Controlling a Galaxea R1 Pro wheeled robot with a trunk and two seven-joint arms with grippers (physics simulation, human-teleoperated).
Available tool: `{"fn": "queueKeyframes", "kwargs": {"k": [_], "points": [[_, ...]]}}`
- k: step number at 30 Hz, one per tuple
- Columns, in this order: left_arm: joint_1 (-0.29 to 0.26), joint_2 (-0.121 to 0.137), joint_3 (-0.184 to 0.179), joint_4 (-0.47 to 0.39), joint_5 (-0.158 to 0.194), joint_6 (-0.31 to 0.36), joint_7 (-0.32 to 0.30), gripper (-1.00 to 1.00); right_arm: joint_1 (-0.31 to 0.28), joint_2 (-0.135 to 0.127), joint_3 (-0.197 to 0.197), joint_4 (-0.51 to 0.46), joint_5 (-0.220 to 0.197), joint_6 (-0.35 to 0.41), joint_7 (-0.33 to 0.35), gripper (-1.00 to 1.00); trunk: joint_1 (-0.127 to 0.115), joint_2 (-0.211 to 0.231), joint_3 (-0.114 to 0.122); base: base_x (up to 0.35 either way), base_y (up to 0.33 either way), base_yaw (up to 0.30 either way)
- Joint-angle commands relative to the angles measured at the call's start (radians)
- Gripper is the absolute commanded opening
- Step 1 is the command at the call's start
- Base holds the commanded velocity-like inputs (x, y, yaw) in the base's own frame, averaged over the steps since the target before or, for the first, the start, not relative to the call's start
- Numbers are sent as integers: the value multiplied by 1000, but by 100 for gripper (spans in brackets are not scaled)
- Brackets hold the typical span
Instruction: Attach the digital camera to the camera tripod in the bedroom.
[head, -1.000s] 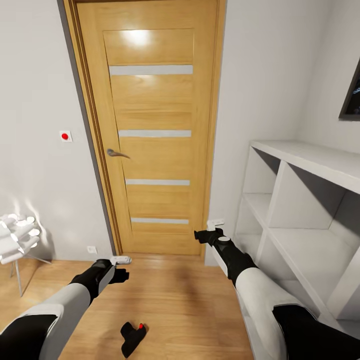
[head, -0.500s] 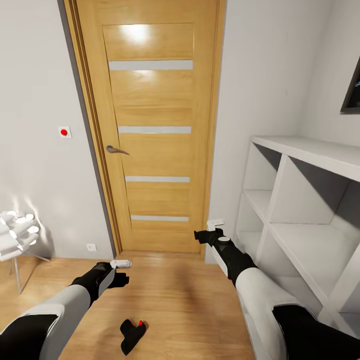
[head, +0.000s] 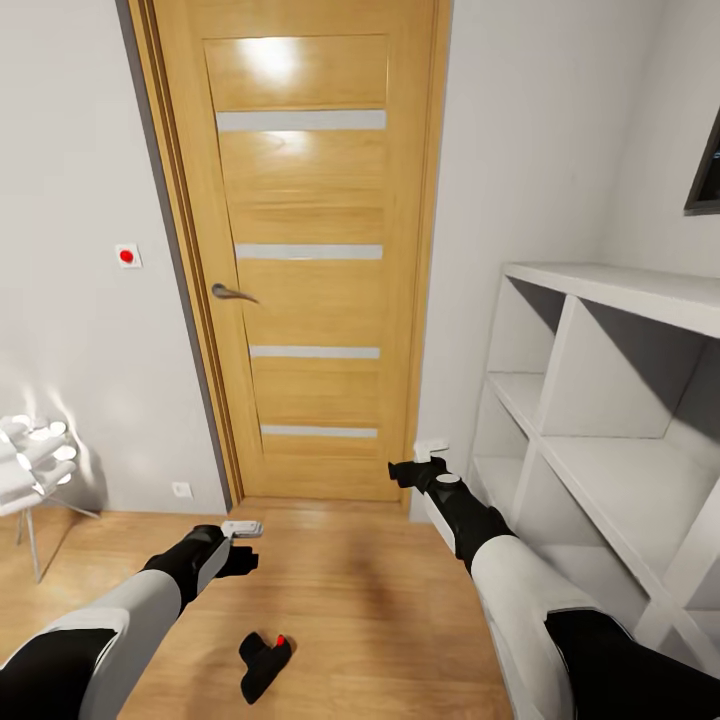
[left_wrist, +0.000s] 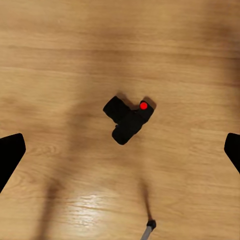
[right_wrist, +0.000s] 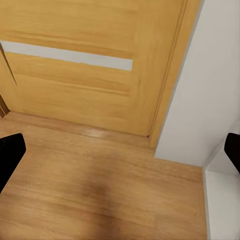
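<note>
The digital camera (head: 265, 665) lies on the wood floor, small and black with a red button on top. My left gripper (head: 240, 545) hovers above and just beyond it, open and empty. In the left wrist view the digital camera (left_wrist: 127, 120) lies between and beyond the spread fingertips (left_wrist: 10, 155) of the left gripper (left_wrist: 121, 152). A thin silver leg with a black foot (left_wrist: 148, 227), apparently of the camera tripod, pokes in at the frame edge. My right gripper (head: 418, 462) is held out toward the door's foot, and this right gripper (right_wrist: 121, 152) is open over bare floor.
A shut oak door (head: 310, 250) with frosted strips stands straight ahead. White cube shelves (head: 600, 400) line the right wall. A white chair of thick rolls on thin legs stands at the left. Wood floor stretches between them.
The head view has shifted a little, with the door sliding upward in the picture. My left gripper sits slightly lower, nearer the digital camera. Both grippers stay open.
</note>
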Motion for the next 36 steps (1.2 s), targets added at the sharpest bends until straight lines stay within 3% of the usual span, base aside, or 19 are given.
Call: {"fn": "queueKeyframes", "kwargs": {"k": [1,29,36], "points": [[0,0,0,-2,1,5,3,100,0,0,0,-2,11,7,-2,100,4,-8,-4,0,0,0],[0,4,3,-5,2,8,9,100,0,0,0,-6,10,8,-3,100,111,-204,-92,0,0,0],[0,2,4,-19,79,7,12,100,0,0,1,-7,10,8,-2,100,138,-253,-114,0,0,0]]}}
